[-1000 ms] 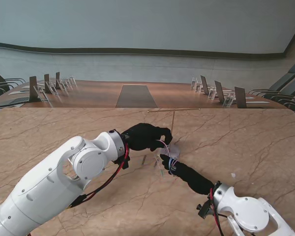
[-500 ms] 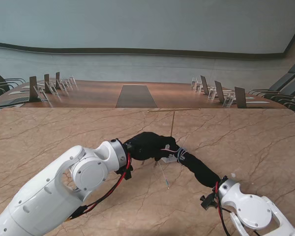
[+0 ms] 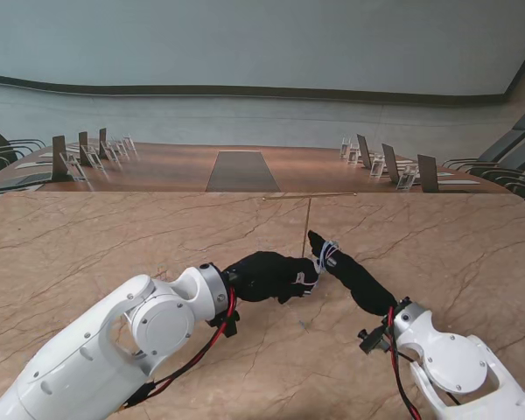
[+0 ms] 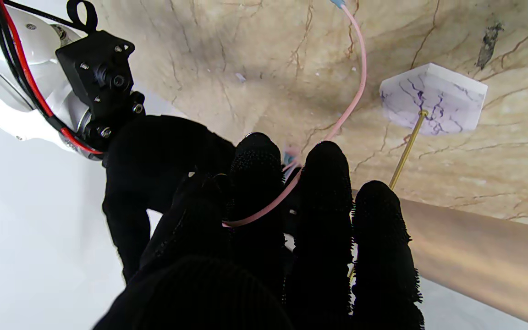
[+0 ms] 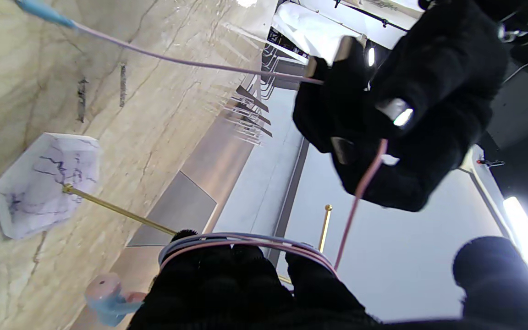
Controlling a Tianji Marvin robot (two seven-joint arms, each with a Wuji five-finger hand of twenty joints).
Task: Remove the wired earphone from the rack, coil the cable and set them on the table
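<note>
Loops of the thin pink earphone cable (image 5: 245, 242) are wound around the black-gloved right hand (image 3: 339, 264); a strand is pinched by the black-gloved left hand (image 3: 276, 276) above the beige marble counter (image 3: 87, 245).

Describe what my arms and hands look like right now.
Both arms are glossy white with rounded joint housings; red and black cables run along each wrist. The left hand and right hand wear fuzzy black gloves. A black camera bracket sits at the right wrist.
</note>
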